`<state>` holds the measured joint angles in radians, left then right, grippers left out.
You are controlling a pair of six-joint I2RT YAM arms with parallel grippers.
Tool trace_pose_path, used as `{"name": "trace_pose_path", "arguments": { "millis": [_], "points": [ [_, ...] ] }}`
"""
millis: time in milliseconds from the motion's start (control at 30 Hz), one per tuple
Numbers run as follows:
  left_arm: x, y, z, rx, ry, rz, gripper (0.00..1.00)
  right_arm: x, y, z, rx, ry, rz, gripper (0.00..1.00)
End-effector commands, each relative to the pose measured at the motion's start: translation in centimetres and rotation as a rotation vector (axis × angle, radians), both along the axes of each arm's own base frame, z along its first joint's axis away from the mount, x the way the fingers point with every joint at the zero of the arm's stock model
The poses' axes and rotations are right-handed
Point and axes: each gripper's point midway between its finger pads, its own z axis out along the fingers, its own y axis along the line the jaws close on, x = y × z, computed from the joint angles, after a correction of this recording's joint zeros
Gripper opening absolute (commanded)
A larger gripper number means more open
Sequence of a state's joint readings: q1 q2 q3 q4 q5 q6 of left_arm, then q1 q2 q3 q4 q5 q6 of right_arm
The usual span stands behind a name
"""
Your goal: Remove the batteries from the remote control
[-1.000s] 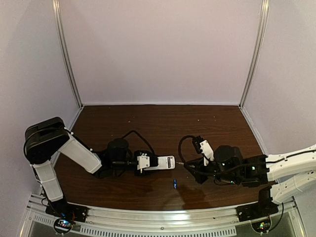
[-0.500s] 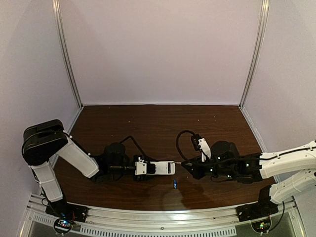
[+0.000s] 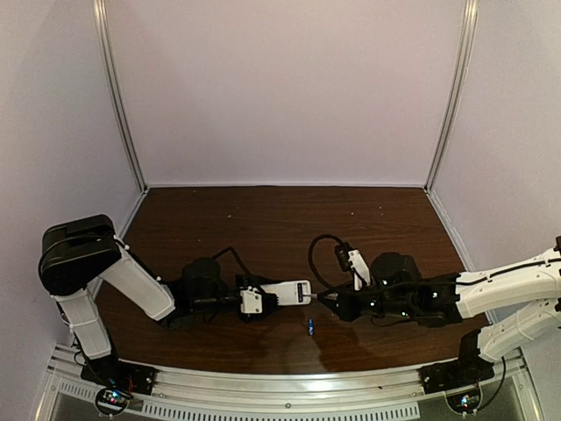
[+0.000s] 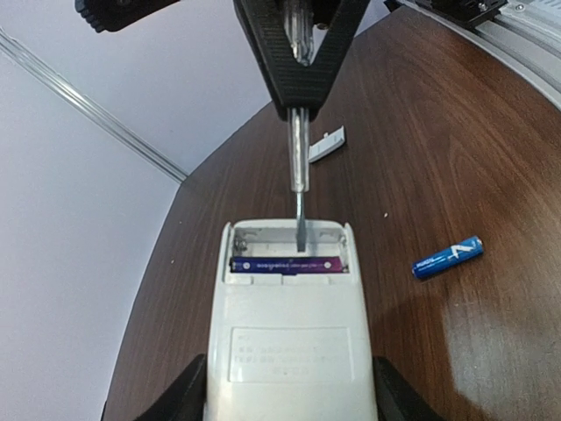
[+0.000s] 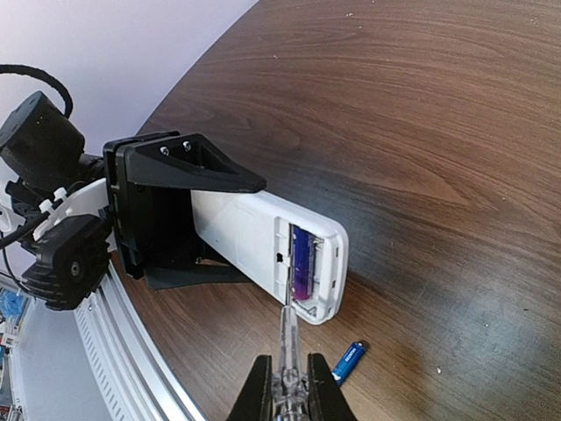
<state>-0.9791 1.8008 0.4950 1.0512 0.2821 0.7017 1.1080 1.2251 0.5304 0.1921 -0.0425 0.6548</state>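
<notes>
Looking down from above, we see the left pincer (image 3: 248, 300) closed around the remote control (image 3: 287, 290), with one finger on each long side. The remote control is held flat and low over the bench (image 3: 263, 219), near the middle of the front part, back side up. We cannot tell if it rests on the wood.

Its battery box is open at the end that points to the right arm. A purple battery (image 4: 285, 263) lies across inside that box (the slot next to it shows bare white plastic and little metal clips).

The right pincer (image 3: 337, 303) is closed tight on a thin screwdriver (image 4: 299, 167) with a see-through handle. The metal tip reaches into the open box, right at the purple battery. We cannot tell if it touches.

A blue battery (image 4: 449, 257) lies on the bench near the remote control's open end, on the side toward the arms' bases. A small white cover piece (image 4: 326, 145) lies on the bench past that open end, beside the screwdriver's shaft.
</notes>
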Motion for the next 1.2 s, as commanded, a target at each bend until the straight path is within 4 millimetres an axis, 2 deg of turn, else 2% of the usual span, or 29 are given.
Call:
{"name": "trace_pose_path", "arguments": {
  "millis": [0, 533, 1167],
  "points": [
    [0.1, -0.4, 0.8, -0.019, -0.044, 0.003, 0.0, 0.3, -0.4, -0.1, 0.012, 0.003, -0.028, 0.0],
    [0.0, -0.6, 0.8, -0.014, -0.05, 0.007, 0.0, 1.9, -1.6, 0.5, 0.004, -0.017, -0.141, 0.0],
    [-0.2, -0.8, 0.6, -0.004, -0.052, 0.0, 0.0, 2.0, 0.3, 0.2, 0.03, -0.007, -0.101, 0.0]
  ]
}}
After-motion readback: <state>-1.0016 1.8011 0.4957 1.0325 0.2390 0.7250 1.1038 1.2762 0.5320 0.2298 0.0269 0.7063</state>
